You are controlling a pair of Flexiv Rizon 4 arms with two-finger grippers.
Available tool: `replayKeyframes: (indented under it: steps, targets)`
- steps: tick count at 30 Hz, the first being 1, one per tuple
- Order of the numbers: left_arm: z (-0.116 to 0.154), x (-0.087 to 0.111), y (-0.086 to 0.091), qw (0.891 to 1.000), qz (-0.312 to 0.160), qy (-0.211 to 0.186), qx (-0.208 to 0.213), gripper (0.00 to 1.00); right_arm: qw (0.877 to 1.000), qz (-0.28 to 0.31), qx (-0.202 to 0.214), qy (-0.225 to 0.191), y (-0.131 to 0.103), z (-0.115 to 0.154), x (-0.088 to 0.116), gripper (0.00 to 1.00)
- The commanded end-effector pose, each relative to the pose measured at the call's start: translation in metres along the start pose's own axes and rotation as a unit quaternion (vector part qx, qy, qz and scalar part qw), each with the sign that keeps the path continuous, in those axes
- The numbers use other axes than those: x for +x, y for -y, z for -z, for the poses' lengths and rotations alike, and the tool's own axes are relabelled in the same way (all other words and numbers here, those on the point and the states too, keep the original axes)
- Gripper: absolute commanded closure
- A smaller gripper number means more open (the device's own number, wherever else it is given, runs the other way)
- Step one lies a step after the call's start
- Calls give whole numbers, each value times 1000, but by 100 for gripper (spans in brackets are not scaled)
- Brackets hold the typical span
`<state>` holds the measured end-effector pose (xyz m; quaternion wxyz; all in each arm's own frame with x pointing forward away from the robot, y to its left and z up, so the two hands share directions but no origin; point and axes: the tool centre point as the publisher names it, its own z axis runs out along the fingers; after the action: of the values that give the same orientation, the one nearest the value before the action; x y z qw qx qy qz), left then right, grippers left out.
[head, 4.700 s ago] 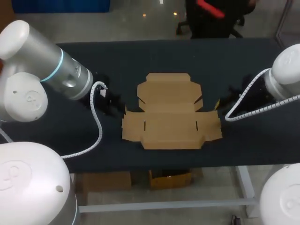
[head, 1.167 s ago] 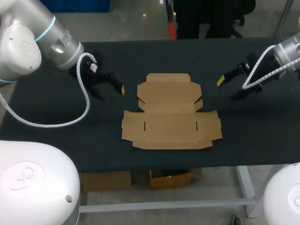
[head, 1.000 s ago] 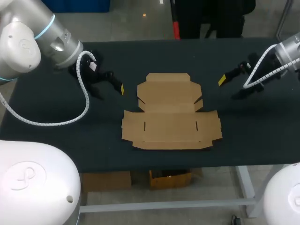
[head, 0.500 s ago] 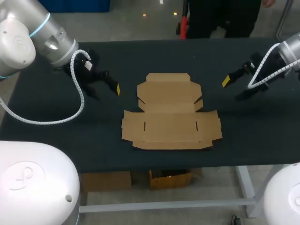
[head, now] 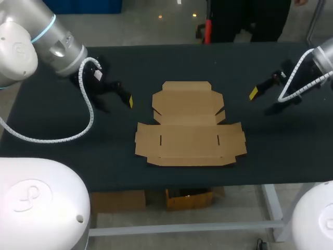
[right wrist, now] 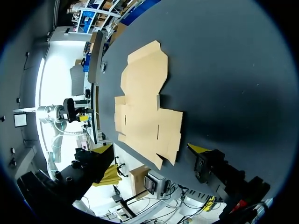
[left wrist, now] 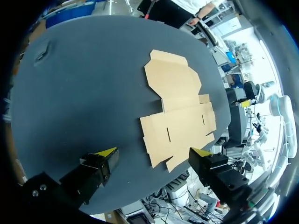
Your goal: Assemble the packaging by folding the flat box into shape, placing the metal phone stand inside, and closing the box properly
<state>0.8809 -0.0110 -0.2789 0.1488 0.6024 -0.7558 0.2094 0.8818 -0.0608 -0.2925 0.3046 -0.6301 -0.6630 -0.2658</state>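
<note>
Brown cardboard, die-cut and unfolded, is the flat box [head: 190, 125], lying at the centre of the head view on the dark table [head: 171, 62]. Its narrower panel with clipped corners points to the upper part of the frame. The wider panel, cut with two short slits and edged by side flaps, lies toward the lower part.

It should be light and thin, stiff across each panel but ready to hinge at its creases. It is likely to slide on the table if pushed from one side only. Lying flush, it offers little to pinch, so the outer side flaps look like the best hold, one for each arm.

The left claw [left wrist: 153, 152] hangs spread and empty at centre left, and the right claw [right wrist: 152, 148] likewise at centre right. Both are apart from the cardboard. No metal phone stand shows.
</note>
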Motion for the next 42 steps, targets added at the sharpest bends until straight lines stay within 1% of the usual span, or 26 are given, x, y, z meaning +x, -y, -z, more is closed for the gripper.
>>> replayKeyframes:
  steps: [1, 3, 8, 11, 17, 24, 27, 30, 32, 36, 41, 42]
  targets:
    - [7, 5, -13, 1000, 4, 8, 9, 0, 1000, -5, -7, 3, 10, 5, 1, 0]
    - [9, 8, -19, 1000, 13, 16, 11, 0, 1000, -13, -8, 8, 16, 6, 3, 0]
    - [11, 13, -29, 999, 37, 16, 22, 0, 1000, -20, -14, 5, 27, 10, 3, 0]
    - [13, 16, -35, 999, 41, 13, 26, 0, 1000, -22, -20, -1, 33, 13, 2, 0]
    - [16, 23, -49, 998, 47, 19, 37, 0, 999, -27, -28, -5, 44, 17, 0, 0]
    - [17, 30, -64, 997, 67, 26, 39, 0, 998, -46, -32, 4, 59, 18, -2, 0]
    - [15, 34, -74, 995, 82, 44, 35, 0, 998, -53, -36, 7, 68, 18, -4, 0]
    - [16, 37, -84, 994, 89, 52, 40, 0, 997, -59, -38, 12, 76, 17, -4, 0]
    - [17, 39, -90, 994, 88, 52, 41, 0, 998, -54, -38, 17, 80, 16, -2, 0]
    - [18, 40, -97, 995, 82, 48, 42, 0, 999, -17, -45, 21, 89, 18, -1, 0]
    - [16, 39, -100, 996, 77, 36, 29, 0, 999, 3, -32, 11, 96, 19, -7, 0]
    - [15, 39, -101, 997, 70, 34, 21, 0, 999, 3, -32, 11, 98, 20, -8, 0]
